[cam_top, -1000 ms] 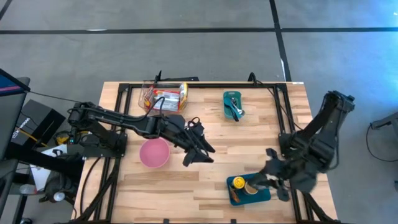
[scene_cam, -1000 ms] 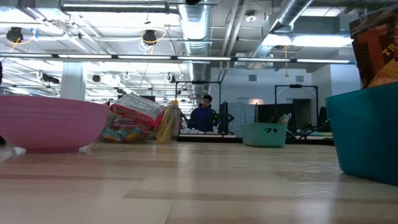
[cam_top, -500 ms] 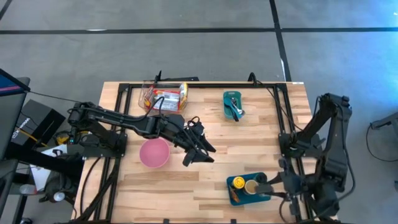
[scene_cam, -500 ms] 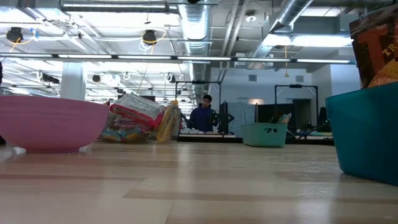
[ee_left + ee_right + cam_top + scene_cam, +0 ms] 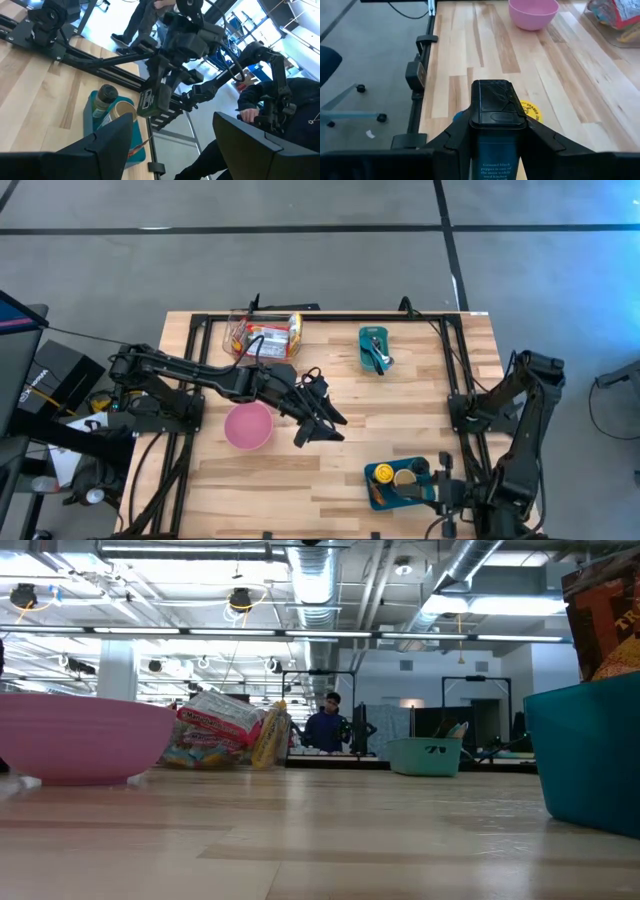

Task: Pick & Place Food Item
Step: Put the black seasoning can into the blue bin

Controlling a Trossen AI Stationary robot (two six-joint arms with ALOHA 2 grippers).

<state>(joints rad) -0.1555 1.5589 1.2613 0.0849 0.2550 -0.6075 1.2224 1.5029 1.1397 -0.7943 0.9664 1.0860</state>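
Note:
My right gripper (image 5: 440, 483) is at the near right of the table, above a teal bin (image 5: 373, 498). It is shut on a dark pepper tin (image 5: 492, 120) with a black lid. The tin also shows in the left wrist view (image 5: 148, 102). A jar with a yellow lid (image 5: 383, 473) and a can (image 5: 406, 477) stand in the bin. My left gripper (image 5: 322, 428) is open and empty over the middle of the table, right of a pink bowl (image 5: 248, 426). My right gripper pinches the tin's two opposite sides (image 5: 476, 140) between its two fingers, below the black lid (image 5: 492, 102). The fingers come from the table's right side and point toward its left. The tin is held off the table, above the bin, lid end up.
A clear container of snack packets (image 5: 265, 338) stands at the far left. A small teal tray (image 5: 375, 348) stands at the far middle. Black frame rails (image 5: 455, 380) run along the table's sides. Bare wood lies between the bowl and the bin.
My right arm has drawn back toward the table's near edge and folded down, taking its gripper from the teal bin's far right corner to above the bin's right end. My left arm has kept still.

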